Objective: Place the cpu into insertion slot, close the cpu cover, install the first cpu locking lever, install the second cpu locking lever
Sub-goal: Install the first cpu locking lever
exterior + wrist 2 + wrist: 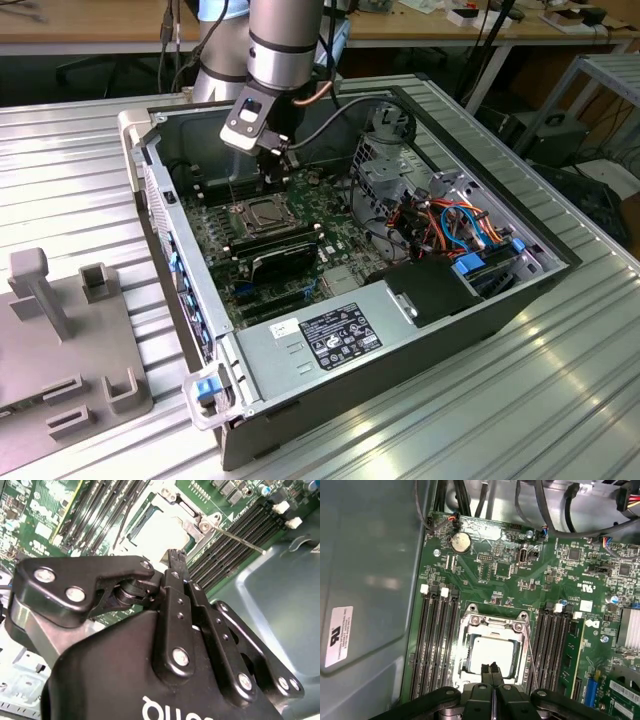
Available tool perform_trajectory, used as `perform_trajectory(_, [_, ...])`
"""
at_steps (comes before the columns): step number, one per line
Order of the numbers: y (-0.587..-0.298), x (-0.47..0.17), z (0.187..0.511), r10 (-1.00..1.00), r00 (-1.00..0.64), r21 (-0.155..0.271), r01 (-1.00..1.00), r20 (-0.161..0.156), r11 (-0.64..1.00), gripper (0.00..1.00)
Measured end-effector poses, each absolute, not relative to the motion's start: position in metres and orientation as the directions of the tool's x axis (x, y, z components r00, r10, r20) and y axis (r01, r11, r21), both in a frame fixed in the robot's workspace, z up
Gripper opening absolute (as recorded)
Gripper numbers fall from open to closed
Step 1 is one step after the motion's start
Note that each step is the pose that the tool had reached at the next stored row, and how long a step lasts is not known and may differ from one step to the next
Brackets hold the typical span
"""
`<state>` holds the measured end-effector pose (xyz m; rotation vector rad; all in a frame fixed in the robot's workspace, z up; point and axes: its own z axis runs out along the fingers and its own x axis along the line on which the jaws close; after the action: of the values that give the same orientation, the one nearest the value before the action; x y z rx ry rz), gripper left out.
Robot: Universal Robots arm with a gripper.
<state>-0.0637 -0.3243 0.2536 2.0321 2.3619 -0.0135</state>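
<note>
Pincer (pixel 490 668) is pinched narrow with nothing in it, tips just over the edge of the chip (pixel 492 652). The chip sits in the socket (pixel 262 213) with the cover (pixel 465 642) lying around it. A thin lever (pixel 241 540) juts out beside the socket. In the exterior view, the power supply (pixel 340 335) is at the socket's 5 o'clock and a grey fixture (pixel 60 340) on the table (pixel 560 400) is at 8 o'clock.

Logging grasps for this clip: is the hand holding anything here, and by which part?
Nothing. The hand is shut and empty, poised over the chip.
</note>
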Motion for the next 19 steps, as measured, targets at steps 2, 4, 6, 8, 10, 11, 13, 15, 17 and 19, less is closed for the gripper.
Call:
perform_trajectory(2, [-0.324,-0.064,0.253,0.977,-0.209,0.010,0.978,-0.025,0.210,0.11])
perform_trajectory(4, [-0.324,-0.064,0.253,0.969,-0.245,0.010,0.970,-0.025,0.245,0.11])
perform_trajectory(6, [-0.324,-0.064,0.253,0.952,-0.305,0.010,0.952,-0.025,0.306,0.11])
perform_trajectory(8, [-0.324,-0.064,0.252,0.938,-0.346,0.010,0.938,-0.025,0.347,0.11])
perform_trajectory(10, [-0.324,-0.064,0.252,0.930,-0.368,0.010,0.930,-0.025,0.368,0.11])
perform_trajectory(11, [-0.324,-0.065,0.252,0.928,-0.373,0.010,0.928,-0.025,0.373,0.11])
perform_trajectory(13, [-0.324,-0.067,0.253,0.925,-0.379,0.010,0.925,-0.025,0.379,0.11])
perform_trajectory(15, [-0.324,-0.070,0.252,0.923,-0.383,0.010,0.924,-0.025,0.383,0.11])
perform_trajectory(17, [-0.324,-0.073,0.252,0.920,-0.391,0.010,0.920,-0.025,0.391,0.11])
perform_trajectory(19, [-0.324,-0.076,0.253,0.915,-0.403,0.010,0.915,-0.025,0.403,0.11])
